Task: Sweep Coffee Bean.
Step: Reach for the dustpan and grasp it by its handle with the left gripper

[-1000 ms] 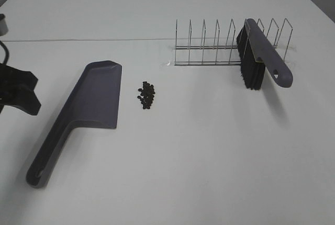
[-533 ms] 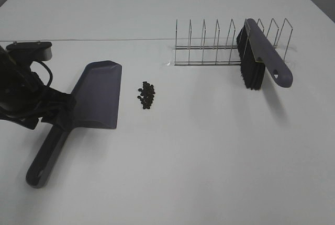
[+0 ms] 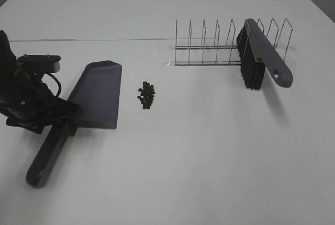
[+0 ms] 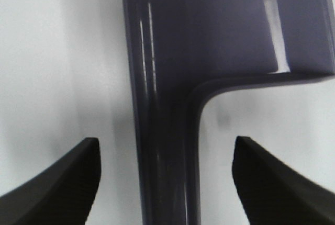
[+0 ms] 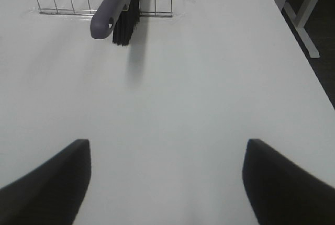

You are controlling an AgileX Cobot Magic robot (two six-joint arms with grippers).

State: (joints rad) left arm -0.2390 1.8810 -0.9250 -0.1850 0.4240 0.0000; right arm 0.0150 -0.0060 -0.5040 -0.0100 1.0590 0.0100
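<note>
Our left jaws stand spread wide, straddling the handle (image 4: 165, 172) of the grey dustpan (image 3: 97, 97). The two fingers (image 4: 68, 178) sit to either side of it and, as far as we can tell, touch neither flank. The handle's long axis runs straight through the gap, away from the wrist and out to the blade just ahead of the jaws. A plain closing would therefore catch it across its narrow width, near where handle meets blade.

The coffee beans (image 3: 146, 95) lie in a loose cluster on the counter (image 3: 209, 157). From the left jaws they are ahead and off to the side that faces our other arm, just past the blade's long edge and not touching it. Neither wrist view shows them.

Our right jaws are also spread and hold nothing, with only bare counter between them. The brush (image 5: 112, 10) is well ahead of them, propped in the wire rack (image 3: 209, 42) with its handle end pointing back toward the jaws.

We judge the left arm much nearer the beans, and the brush is the right arm's to fetch. Nothing is gripped yet, so the sweeping has not begun.
</note>
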